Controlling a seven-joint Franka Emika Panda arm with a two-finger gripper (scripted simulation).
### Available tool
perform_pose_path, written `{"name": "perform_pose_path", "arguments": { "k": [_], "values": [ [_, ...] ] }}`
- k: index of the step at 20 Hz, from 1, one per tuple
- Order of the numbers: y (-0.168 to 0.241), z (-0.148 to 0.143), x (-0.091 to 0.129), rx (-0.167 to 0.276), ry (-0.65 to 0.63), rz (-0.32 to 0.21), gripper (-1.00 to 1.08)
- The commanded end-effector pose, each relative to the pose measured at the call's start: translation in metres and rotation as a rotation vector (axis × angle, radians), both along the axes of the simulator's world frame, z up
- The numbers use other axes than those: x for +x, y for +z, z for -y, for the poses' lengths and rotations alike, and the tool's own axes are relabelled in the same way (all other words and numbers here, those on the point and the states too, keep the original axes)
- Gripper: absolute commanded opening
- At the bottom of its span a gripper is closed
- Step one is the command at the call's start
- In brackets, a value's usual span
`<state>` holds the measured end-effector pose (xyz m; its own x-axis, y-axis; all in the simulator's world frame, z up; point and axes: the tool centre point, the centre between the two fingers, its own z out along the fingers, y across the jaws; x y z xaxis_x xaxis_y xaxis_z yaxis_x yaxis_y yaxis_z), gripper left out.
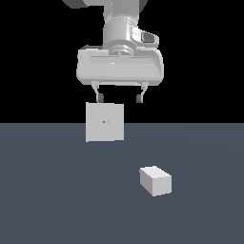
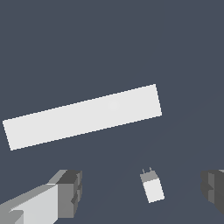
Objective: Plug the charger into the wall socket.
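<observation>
Jaws wide apart, empty | arm cropped above | charger [image 1: 155,180] prongs visible | wall socket [image 1: 105,122] upright

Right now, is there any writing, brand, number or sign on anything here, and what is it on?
None can be read.
Small plain white box-shaped charger: blank faces.
Flat upright white square wall socket panel: only tiny yellowish dots at its centre, no text.
Grey-white gripper: no legible label.
</observation>
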<state>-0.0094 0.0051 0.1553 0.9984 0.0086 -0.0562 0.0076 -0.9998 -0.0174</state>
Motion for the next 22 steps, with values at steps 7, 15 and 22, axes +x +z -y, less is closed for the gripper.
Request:
{"name": "perform_pose_path", "arguments": {
  "k": [7, 15, 22],
  "values": [
    [-0.003, 0.001, -0.005, 0.0, 0.012, 0.004, 1.0],
    [-0.019, 0.009, -0.026, -0.001, 0.066, 0.023, 1.0],
    [-0.046, 0.023, -0.058, -0.002, 0.153, 0.052, 1.0]
  ]
}}
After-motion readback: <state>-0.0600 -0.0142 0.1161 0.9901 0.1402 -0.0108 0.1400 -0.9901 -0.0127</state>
